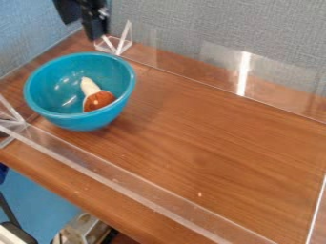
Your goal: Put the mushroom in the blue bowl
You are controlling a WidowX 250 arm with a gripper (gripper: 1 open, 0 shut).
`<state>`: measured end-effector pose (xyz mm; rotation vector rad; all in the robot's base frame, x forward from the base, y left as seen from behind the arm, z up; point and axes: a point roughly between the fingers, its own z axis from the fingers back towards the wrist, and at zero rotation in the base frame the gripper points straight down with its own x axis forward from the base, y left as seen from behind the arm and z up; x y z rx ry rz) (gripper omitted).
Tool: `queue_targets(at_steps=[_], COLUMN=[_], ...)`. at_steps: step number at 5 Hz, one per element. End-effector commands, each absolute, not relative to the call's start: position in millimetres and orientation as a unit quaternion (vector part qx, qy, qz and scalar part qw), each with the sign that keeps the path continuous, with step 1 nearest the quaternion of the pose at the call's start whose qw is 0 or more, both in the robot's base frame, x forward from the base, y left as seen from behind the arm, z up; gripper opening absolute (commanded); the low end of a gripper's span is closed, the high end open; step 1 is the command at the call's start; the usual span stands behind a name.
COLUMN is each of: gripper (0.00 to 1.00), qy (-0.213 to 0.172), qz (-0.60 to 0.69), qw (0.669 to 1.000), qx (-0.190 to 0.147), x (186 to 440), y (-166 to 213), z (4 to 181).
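Note:
The blue bowl (53, 88) stands at the back left corner of the wooden table. Inside it lies the mushroom (97, 95) on its side, cream stem pointing up-left and reddish-brown cap toward the bowl's right wall. My black gripper (84, 25) hangs above the bowl's far rim at the top edge of the view. It is open, nothing is between its fingers, and it is well apart from the mushroom. Its upper part is cut off by the frame.
Low clear acrylic walls (242, 71) fence the wooden table (216, 143) on all sides, with triangular clear braces (121, 42) at the back and at the left edge. A blue-grey wall rises behind.

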<state>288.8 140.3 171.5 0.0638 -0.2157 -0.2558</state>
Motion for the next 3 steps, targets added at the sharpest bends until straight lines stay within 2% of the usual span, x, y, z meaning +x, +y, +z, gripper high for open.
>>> queue_targets(at_steps=[1, 3], gripper=[1.00, 1.00], qy=[-0.122, -0.110], qz=[-0.134, -0.078], qw=[0.982, 0.990], qx=[0.047, 0.048], x=[294, 289], y=[159, 178], z=[181.1, 176.0])
